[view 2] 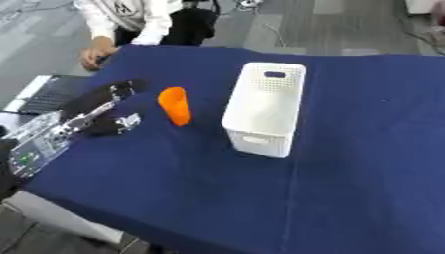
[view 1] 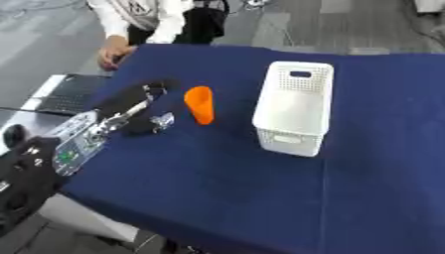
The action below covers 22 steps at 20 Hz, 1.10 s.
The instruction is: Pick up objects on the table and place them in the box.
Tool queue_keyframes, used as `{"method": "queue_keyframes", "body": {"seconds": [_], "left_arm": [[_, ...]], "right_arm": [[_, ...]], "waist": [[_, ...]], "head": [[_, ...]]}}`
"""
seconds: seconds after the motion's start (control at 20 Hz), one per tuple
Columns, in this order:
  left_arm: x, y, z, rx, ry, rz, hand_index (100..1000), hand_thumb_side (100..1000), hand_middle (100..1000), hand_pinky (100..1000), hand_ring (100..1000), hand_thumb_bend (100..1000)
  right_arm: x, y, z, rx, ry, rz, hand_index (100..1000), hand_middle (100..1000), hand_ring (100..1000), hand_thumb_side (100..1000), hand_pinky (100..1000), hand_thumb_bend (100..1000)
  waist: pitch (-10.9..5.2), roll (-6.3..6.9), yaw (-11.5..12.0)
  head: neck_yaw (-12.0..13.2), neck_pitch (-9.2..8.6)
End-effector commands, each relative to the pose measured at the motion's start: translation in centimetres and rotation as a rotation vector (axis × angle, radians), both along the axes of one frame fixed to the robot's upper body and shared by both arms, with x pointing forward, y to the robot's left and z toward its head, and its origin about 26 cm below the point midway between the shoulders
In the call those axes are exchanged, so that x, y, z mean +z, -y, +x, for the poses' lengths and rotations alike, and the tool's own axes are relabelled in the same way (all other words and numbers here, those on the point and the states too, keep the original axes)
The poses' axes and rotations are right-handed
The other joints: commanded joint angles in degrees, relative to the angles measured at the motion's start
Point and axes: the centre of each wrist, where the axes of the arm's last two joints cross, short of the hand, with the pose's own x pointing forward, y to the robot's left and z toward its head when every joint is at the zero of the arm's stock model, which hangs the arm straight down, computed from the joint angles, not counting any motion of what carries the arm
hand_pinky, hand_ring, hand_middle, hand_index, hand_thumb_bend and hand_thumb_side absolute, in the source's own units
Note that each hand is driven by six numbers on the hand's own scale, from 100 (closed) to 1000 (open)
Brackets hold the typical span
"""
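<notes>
The surface (view 1: 217, 193) under me was covered in a dark blue cloth and filled most of my view, lying a little askew. On it, toward the far right of the middle, stood the white box (view 1: 294, 108), upright and low, with a perforated upper wall and a handle slot near its rim; its top was open, and I could see it was empty. My left arm came in from the lower left, black with a silver forearm section, and ended in my left robot hand (view 1: 139, 106), which lay low over the cloth near the left edge. Its dark fingers reached forward toward the far side, with a silvery part jutting to the right; I could not tell whether they were spread or curled, and nothing showed as held. The orange object (view 1: 200, 104), a small tapered cup-like shape, stood between that robot hand and the box, just beside the hand yet apart from it, and well clear of the box. It was upright. My right robot hand showed in neither eye.
</notes>
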Motion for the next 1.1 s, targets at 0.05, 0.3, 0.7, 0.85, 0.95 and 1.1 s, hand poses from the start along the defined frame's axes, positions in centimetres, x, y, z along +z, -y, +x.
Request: {"method": "queue_keyframes", "body": {"seconds": [0.05,0.3,0.7,0.85,0.95,1.1], "left_arm": [[1.1,-1.0,0.5,0.001,0.036,-0.005,1000,1000,1000,1000,1000,170],[0.6,-0.9,1.3,-0.013,0.064,-0.04,1000,1000,1000,1000,1000,185],[0.3,0.5,3.2,-0.048,0.111,-0.073,1000,1000,1000,1000,1000,199],[0.2,0.7,3.6,-0.053,0.12,-0.07,1000,1000,1000,1000,1000,196],[0.3,0.9,4.1,-0.056,0.126,-0.063,1000,1000,1000,1000,1000,193],[0.1,0.9,4.5,-0.058,0.129,-0.049,1000,1000,1000,1000,1000,188]], "right_arm": [[0.6,0.1,-0.2,-0.003,0.027,-0.005,699,658,636,940,450,100],[0.6,0.0,-0.2,-0.001,0.027,-0.004,699,658,637,939,450,100],[0.7,-0.1,-0.1,0.005,0.029,0.0,701,660,638,939,450,100],[0.7,-0.1,-0.1,0.006,0.03,0.001,701,660,638,939,450,100],[0.8,-0.2,-0.1,0.009,0.031,0.001,701,660,638,939,450,100],[0.8,-0.2,-0.1,0.01,0.032,0.002,701,660,638,939,450,100]], "waist": [[-0.63,-0.32,-0.01],[-0.56,-0.42,-0.16],[-0.45,-0.59,-0.45],[-0.39,-0.61,-0.53],[-0.3,-0.64,-0.62],[-0.22,-0.68,-0.73]], "head": [[0.11,-0.74],[0.29,-1.29],[0.42,-1.71],[0.43,-1.71],[0.53,-1.6],[0.6,-1.53]]}}
